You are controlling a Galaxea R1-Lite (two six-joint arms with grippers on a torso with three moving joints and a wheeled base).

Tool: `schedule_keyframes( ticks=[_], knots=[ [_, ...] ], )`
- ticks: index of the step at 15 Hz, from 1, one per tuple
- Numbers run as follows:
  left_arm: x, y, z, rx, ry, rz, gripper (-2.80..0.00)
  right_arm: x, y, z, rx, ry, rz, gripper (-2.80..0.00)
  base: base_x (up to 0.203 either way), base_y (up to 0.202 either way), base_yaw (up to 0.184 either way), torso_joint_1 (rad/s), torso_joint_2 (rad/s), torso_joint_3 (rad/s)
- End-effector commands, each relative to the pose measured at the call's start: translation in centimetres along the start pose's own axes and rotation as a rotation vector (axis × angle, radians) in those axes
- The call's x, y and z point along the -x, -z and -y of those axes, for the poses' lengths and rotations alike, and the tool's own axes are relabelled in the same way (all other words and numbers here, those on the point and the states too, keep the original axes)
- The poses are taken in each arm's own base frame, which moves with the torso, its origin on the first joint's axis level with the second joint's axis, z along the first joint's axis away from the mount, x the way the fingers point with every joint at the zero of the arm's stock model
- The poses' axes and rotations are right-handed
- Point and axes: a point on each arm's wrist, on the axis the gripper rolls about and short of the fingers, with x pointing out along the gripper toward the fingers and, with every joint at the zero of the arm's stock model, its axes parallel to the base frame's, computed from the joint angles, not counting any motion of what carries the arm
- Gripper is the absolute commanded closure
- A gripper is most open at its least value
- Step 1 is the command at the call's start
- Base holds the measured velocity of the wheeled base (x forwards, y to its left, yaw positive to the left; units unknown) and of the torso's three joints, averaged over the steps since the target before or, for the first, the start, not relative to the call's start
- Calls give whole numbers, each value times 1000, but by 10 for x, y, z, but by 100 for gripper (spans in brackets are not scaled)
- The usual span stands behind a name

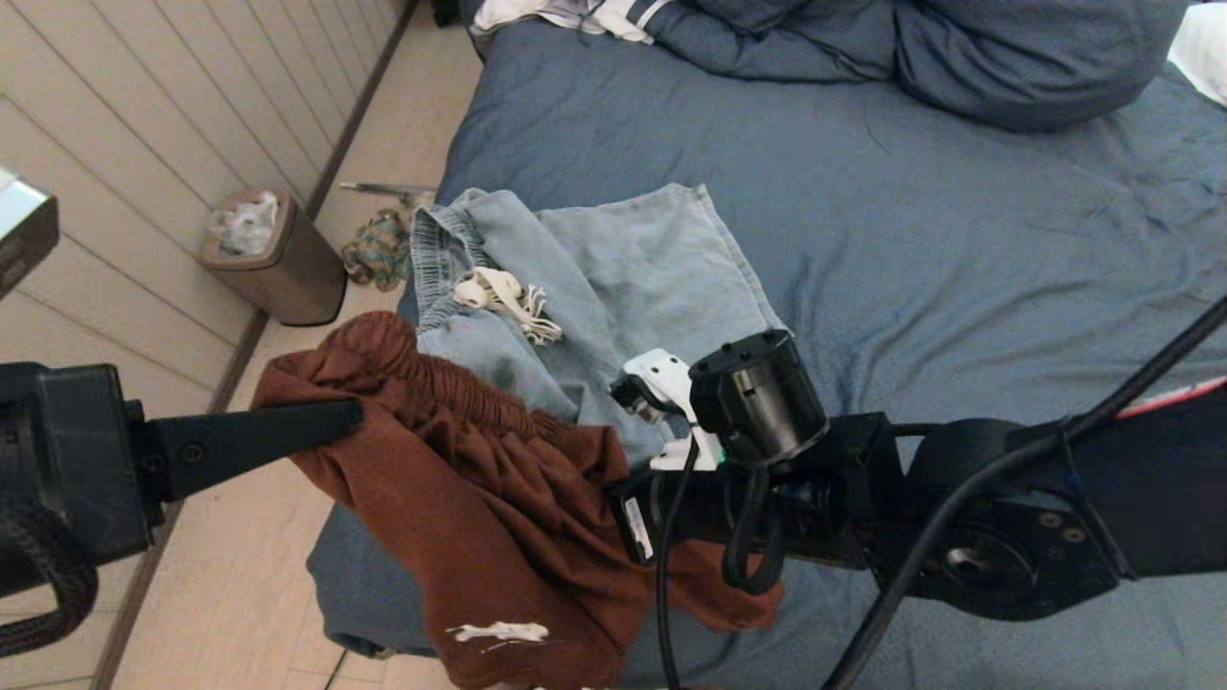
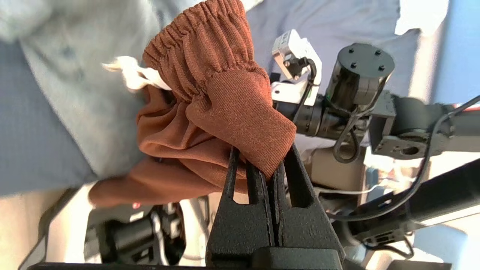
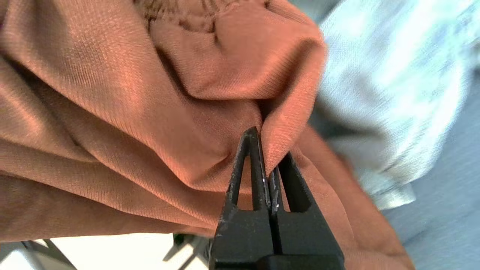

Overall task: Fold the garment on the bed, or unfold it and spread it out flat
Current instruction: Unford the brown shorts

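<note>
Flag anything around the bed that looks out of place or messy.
On the floor beside the bed, a multicoloured bundle lies loose near a small bin. The brown shorts, pinched by the left gripper and the right gripper, hang bunched over the bed's corner, overlapping crumpled light-blue shorts.

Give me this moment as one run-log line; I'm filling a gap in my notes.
left gripper: shut on brown shorts waistband | right gripper: shut on brown shorts | shorts over bed edge | blue shorts: on bed

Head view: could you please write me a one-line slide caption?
Both grippers, left and right, pinch rust-brown shorts above a blue bed, light-blue shorts lying behind.
</note>
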Motion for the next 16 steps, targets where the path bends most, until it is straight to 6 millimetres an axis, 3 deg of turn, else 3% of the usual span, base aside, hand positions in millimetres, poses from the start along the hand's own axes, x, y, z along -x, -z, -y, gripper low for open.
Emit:
schedule_keyframes(
  ticks=[1, 4, 9, 16],
  knots=[
    [5, -10, 7, 3, 20, 22, 0, 18, -14, 1, -5, 0, 63, 0, 0, 0, 0, 0, 0, 0],
    [5, -26, 18, -10, 47, 58, 0, 44, -32, 11, -22, 24, 155, 0, 0, 0, 0, 0, 0, 0],
    [-5, -44, 33, -45, 122, 64, 0, 106, -67, 33, -42, 95, 322, 0, 0, 0, 0, 0, 0, 0],
    [-37, -63, 50, -94, 159, 60, 0, 175, -79, 34, -48, 115, 461, 0, 0, 0, 0, 0, 0, 0]
  ],
)
